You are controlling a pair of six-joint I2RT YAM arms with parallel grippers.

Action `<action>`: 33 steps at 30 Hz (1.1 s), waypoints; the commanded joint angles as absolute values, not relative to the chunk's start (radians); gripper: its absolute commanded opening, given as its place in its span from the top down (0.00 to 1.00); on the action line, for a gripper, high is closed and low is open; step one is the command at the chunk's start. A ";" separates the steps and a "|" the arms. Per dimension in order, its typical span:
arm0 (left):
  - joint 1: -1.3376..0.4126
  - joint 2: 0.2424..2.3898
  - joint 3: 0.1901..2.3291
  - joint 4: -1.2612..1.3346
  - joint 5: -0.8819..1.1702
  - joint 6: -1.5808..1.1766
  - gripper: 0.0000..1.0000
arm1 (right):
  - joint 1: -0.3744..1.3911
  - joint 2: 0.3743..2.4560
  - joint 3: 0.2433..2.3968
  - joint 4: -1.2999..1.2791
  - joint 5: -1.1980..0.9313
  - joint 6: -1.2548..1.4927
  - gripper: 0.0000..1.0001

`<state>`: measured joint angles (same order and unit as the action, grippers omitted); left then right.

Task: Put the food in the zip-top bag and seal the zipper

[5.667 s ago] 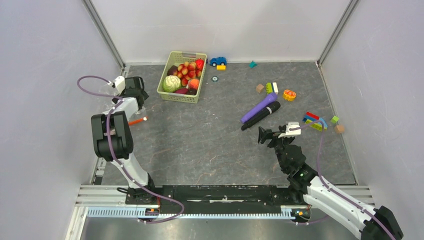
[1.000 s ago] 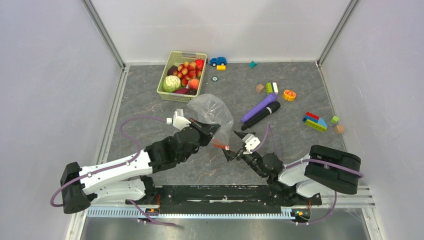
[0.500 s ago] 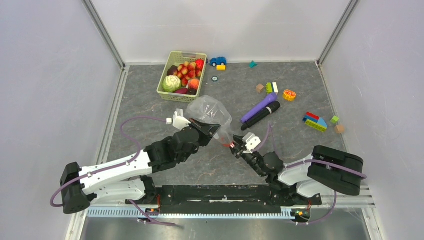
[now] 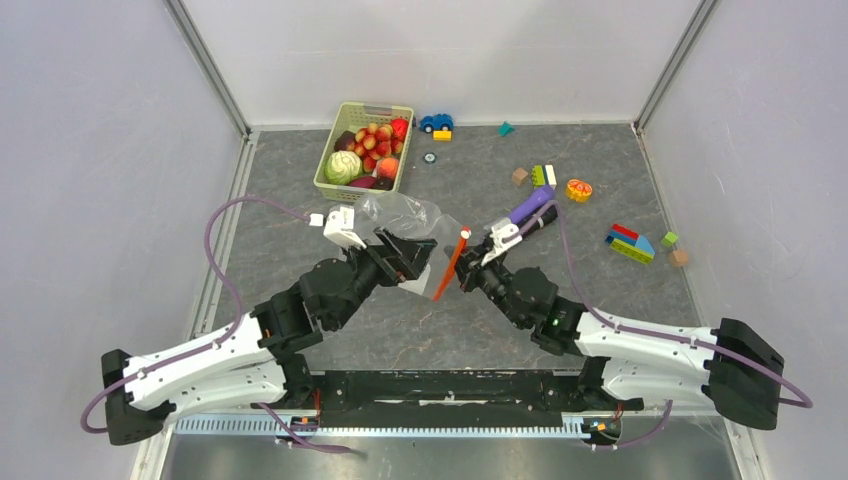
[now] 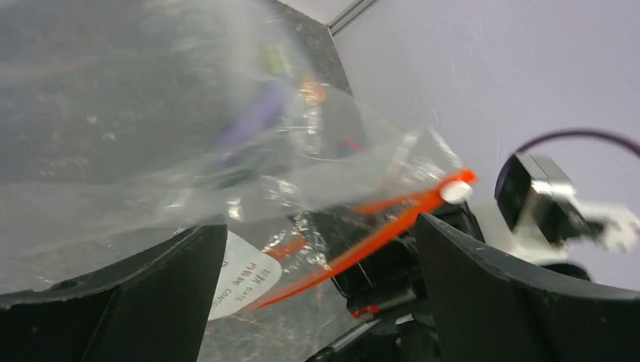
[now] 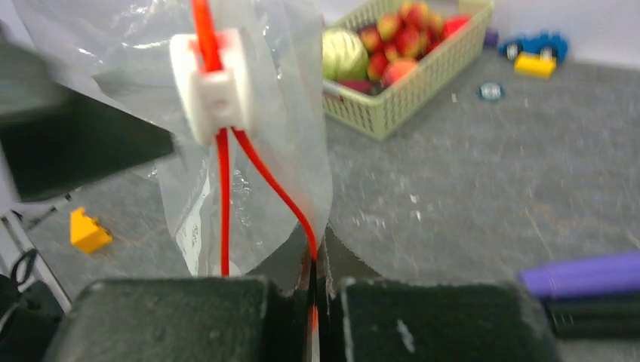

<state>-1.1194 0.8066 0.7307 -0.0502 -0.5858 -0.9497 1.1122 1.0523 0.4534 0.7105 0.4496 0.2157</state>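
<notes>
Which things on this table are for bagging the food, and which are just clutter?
For the job: zip-top bag, zipper, toy food in the green basket.
Clutter: purple cylinder, blue toy car, citrus slice, building blocks.

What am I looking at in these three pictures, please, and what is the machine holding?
Two robot arms are bolted at the near edge of a table. One picture looks down from above and behind them; the other two come from a camera on each wrist. The right tool is shut on the orange-red zipper of a clear zip-top bag between the arms. The left tool stands open, the bag between its fingers. The toy food lies in a green basket; blocks, a toy car and two microphone-shaped toys lie loose.
</notes>
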 commanded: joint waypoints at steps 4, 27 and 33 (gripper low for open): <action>-1.124 0.764 0.748 -0.081 -0.459 -0.535 0.00 | 0.994 1.113 0.586 0.168 0.203 0.469 1.00; -1.160 1.101 0.734 -0.075 -0.476 -0.509 0.01 | 0.864 1.134 0.660 0.090 0.010 0.663 0.87; -1.164 1.116 0.741 -0.096 -0.561 -0.491 0.06 | 0.861 1.132 0.716 0.022 -0.031 0.631 0.88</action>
